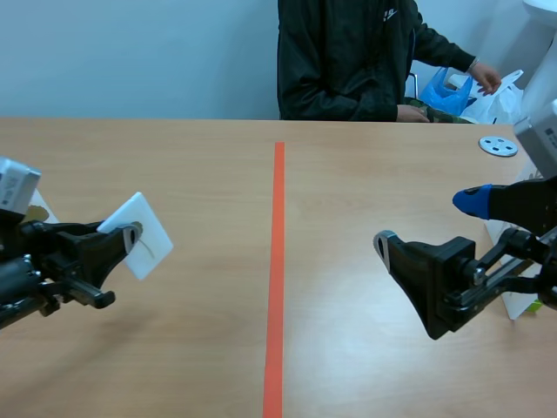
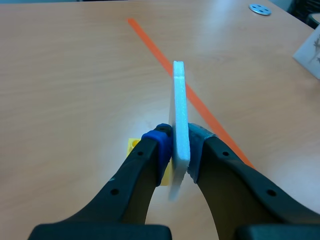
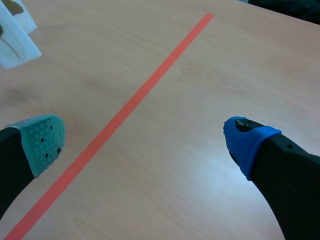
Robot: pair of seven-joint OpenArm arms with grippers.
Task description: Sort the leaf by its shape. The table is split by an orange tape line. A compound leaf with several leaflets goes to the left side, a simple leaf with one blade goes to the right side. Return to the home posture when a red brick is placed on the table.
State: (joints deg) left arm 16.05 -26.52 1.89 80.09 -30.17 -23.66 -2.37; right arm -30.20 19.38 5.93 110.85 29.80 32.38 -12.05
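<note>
Right hand [image 1: 426, 222], lower right of frame, gaping wide, holding nothing. Left hand [image 1: 129, 235], mid-left, clamped on white card [image 1: 150, 251], held tilted above bench [image 1: 200, 165], left of orange tape line [image 1: 277, 261]. Person [image 1: 348, 61] seated at top of frame, just right of line.

Left fingers [image 2: 131, 185] thick, black, small holes set along sides. Left pads [image 2: 157, 142]: one blue, one grey. Right pads [image 3: 44, 142] dotted: one teal, one blue. Right arm [image 1: 435, 279] black, linkage bolted. Pale grey housings [image 1: 16, 185] mounted at wrists.
</note>
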